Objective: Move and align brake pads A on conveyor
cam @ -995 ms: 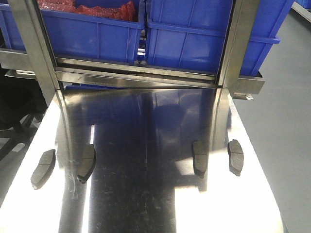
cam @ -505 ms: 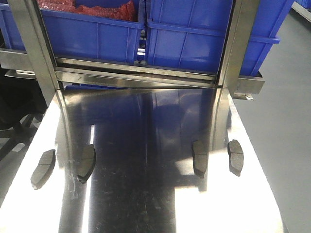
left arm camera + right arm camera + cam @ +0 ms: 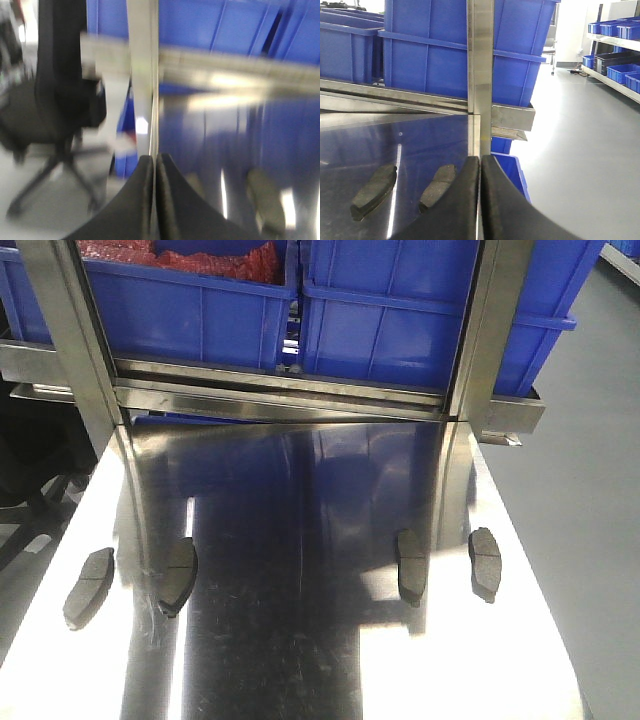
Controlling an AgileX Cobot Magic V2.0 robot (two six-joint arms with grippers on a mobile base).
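Several grey-brown brake pads lie on a shiny steel table. Two are on the left and two on the right. No gripper shows in the front view, and the conveyor is out of view. My left gripper is shut on nothing at the table's left edge; its view is blurred, with two pads to its right. My right gripper is shut and empty at the table's right edge, with two pads to its left.
Blue bins sit on a steel shelf behind the table, held by upright steel posts. A black office chair stands left of the table. Grey floor lies to the right, with more blue bins on far racks.
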